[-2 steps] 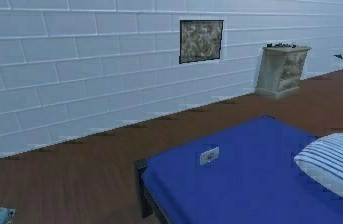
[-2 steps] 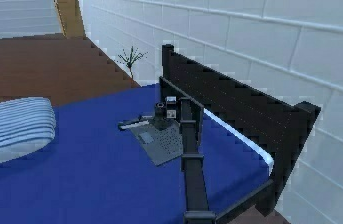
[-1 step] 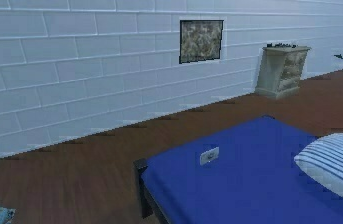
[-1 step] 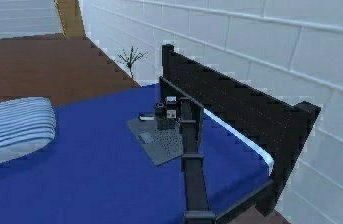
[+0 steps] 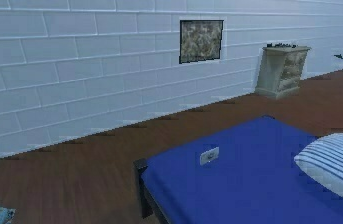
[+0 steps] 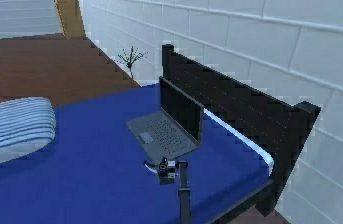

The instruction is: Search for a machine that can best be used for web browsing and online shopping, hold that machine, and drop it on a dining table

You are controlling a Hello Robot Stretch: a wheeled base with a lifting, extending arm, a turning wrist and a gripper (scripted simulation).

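Hidden: hand [image 6: 159, 160] tips blur against the laptop [image 6: 166, 122]; whether it holds anything cannot be told.
Arm [image 6: 185, 200]: rises from the bottom edge, over the bed [image 6: 79, 175].
Laptop: lid up, on the bed by the headboard [image 6: 237, 105].

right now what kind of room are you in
Probably a bedroom: there is a bed with a blue cover, a striped pillow lying on it, and a pale nightstand farther off.

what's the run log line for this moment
step: laptop pickup | laptop: open, on blue bed near headboard | jaws: close to laptop, hold unclear | drop: not yet done
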